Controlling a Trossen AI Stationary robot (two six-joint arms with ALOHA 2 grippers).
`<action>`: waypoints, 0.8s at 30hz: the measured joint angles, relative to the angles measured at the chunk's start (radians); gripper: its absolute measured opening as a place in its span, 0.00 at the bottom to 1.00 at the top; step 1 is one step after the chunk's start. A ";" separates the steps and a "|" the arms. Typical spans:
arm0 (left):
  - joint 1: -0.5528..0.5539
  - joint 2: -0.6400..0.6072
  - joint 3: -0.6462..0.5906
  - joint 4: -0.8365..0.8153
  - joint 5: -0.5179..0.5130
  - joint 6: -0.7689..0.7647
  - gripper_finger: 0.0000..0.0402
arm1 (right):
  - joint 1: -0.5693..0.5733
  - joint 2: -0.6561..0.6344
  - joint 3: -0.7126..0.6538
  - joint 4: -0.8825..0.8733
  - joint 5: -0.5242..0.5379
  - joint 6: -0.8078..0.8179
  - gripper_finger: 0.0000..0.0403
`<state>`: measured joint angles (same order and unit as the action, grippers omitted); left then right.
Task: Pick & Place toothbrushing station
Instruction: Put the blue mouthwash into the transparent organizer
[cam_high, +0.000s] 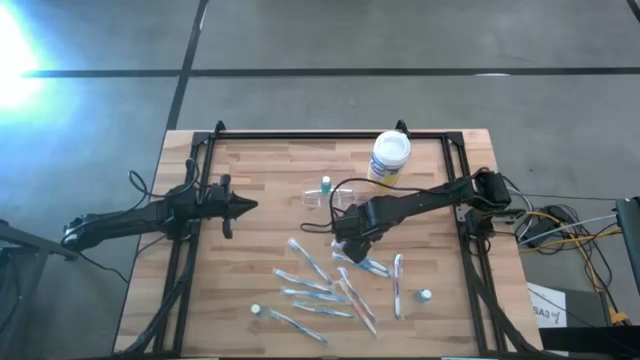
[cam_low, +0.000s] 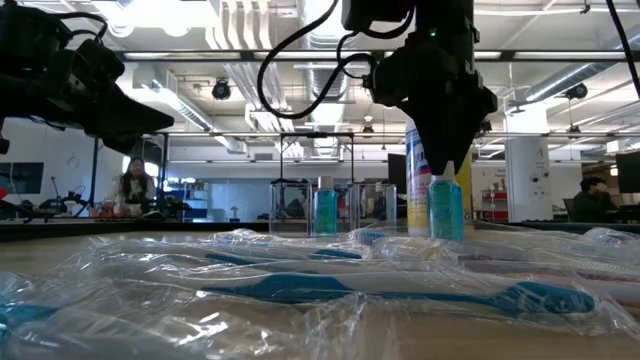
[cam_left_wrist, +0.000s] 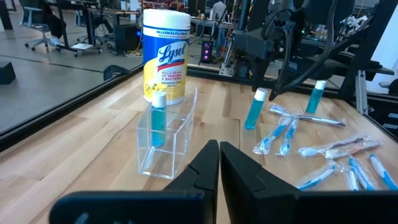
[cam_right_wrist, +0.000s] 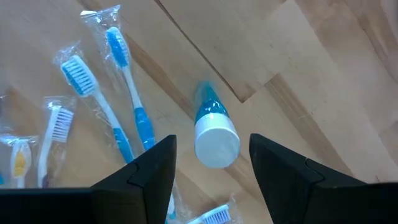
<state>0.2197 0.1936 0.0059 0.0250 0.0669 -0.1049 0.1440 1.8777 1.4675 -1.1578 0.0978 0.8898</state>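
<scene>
The right gripper (cam_right_wrist: 211, 165) hangs over the middle of the worktop (cam_high: 250, 170), fingers spread wide, and right between them stands a small teal tube (cam_right_wrist: 213, 134) with a white cap, upright on the wood. Nothing is pinched yet: there is clear daylight on both sides of that cap. That looks like a lineup for a straight-down grab, the open fingers straddling the tube so that they can close on its sides.

Just beyond it sits the clear plastic holder (cam_high: 322, 198), the toothbrushing station itself, towards the back of the worktop and near the yellow-labelled wipes canister (cam_high: 389, 158). One teal tube (cam_left_wrist: 158, 118) already stands inside the holder, upright. My read is that the holder is being filled piece by piece, and this tube is a likely next candidate.

Wrapped toothbrushes (cam_high: 320, 285) lie scattered flat across the front half of the worktop, with two more small tubes (cam_high: 256, 311) standing among them near the front edge. They are well apart from the holder, so plenty seems left to move.

The left gripper (cam_high: 248, 207) waits on the left side of the worktop, fingers pressed together, holding nothing, pointed towards the holder and clear of the right arm's path.
</scene>
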 joint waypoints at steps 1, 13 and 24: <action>0.000 0.000 0.000 0.000 0.000 0.000 0.04 | 0.000 0.002 0.000 0.001 0.000 -0.005 0.50; 0.000 0.000 0.000 -0.001 0.000 0.000 0.03 | 0.000 0.003 0.000 0.013 0.003 -0.069 0.30; 0.000 0.000 0.000 -0.007 -0.001 -0.007 0.05 | 0.000 -0.001 0.003 0.009 0.000 -0.230 0.21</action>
<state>0.2197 0.1936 0.0059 0.0181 0.0658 -0.1123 0.1436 1.8768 1.4701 -1.1487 0.0979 0.6602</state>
